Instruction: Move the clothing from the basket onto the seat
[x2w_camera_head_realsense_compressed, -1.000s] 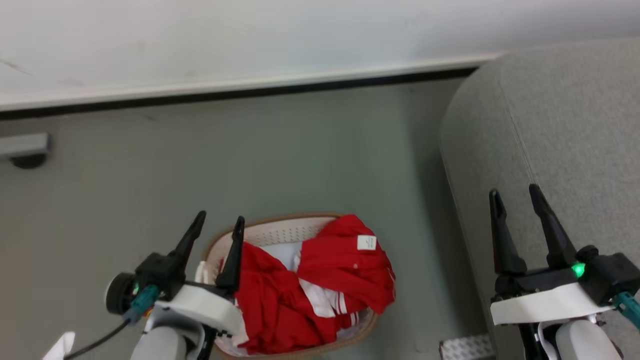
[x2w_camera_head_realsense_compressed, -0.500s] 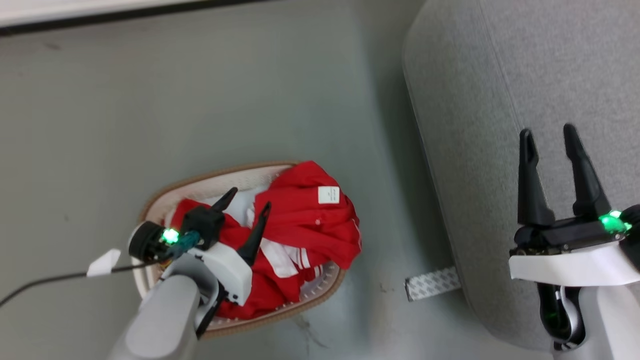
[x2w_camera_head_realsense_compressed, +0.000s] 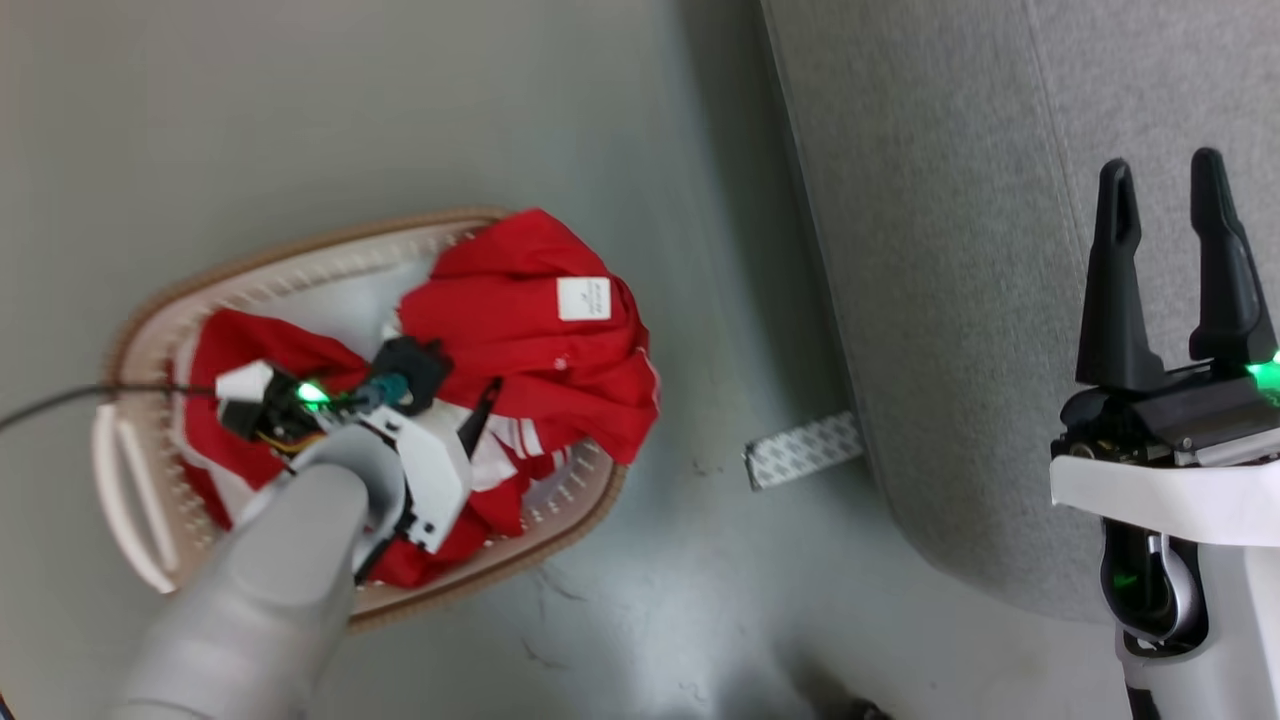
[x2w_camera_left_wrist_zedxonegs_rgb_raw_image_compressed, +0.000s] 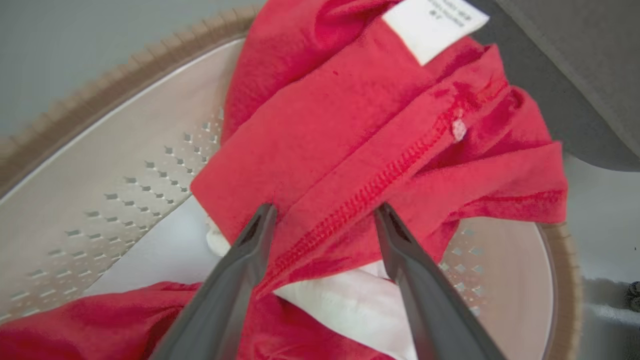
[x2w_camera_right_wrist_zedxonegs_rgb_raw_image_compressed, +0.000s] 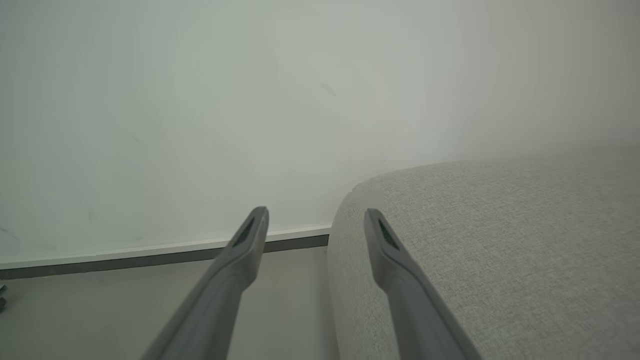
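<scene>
Left gripper points down into the basket, open, straddling a seamed fold of the red clothing, with nothing clamped yet. The seam runs diagonally between the fingers. All the clothing lies in the basket. Right gripper is open and empty over the seat, well apart from the basket. The left arm is nearer.

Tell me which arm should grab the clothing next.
Left. The left gripper is open down in the basket, its fingers straddling a fold of the red clothing. The right gripper hangs open over the seat, apart from the basket, so it would likely have to travel across first.
</scene>
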